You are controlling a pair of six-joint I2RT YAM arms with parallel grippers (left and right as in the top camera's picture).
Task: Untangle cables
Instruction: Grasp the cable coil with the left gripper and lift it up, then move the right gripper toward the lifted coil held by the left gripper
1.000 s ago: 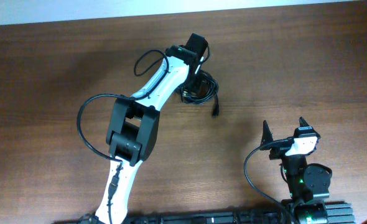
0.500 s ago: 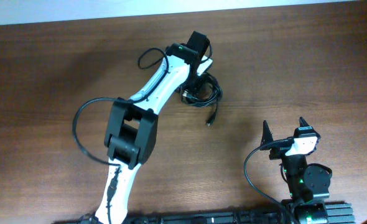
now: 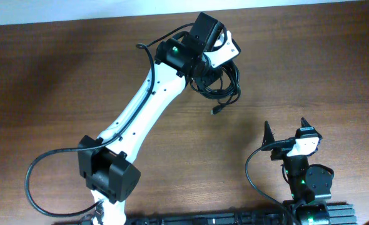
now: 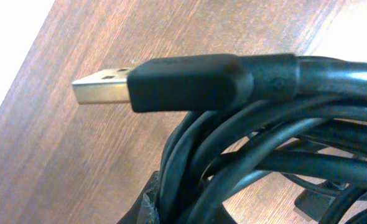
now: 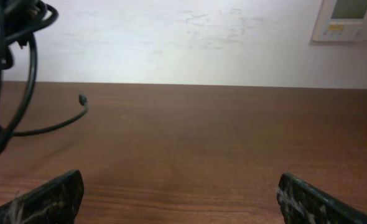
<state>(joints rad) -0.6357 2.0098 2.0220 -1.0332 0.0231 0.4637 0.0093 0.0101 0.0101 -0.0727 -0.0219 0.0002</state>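
Observation:
A tangled bundle of black cables (image 3: 219,84) hangs from my left gripper (image 3: 204,70), lifted above the brown table at the upper middle of the overhead view. A loose end with a small plug (image 3: 214,111) dangles below it. In the left wrist view the black loops (image 4: 258,155) fill the frame, and a USB plug with a gold metal tip (image 4: 102,84) sticks out to the left. My left gripper is shut on the bundle. My right gripper (image 3: 286,132) is open and empty at the lower right, apart from the cables. The right wrist view shows the hanging loops (image 5: 0,74) at far left.
The wooden table (image 3: 309,69) spans the whole view. The left arm's own black supply cable (image 3: 34,181) loops at the lower left near its base. A white wall with a panel (image 5: 348,18) stands behind the table in the right wrist view.
My left arm has stretched to the right and raised the cable bundle off the table. The loose plug end has swung right with it. The right arm has not moved.

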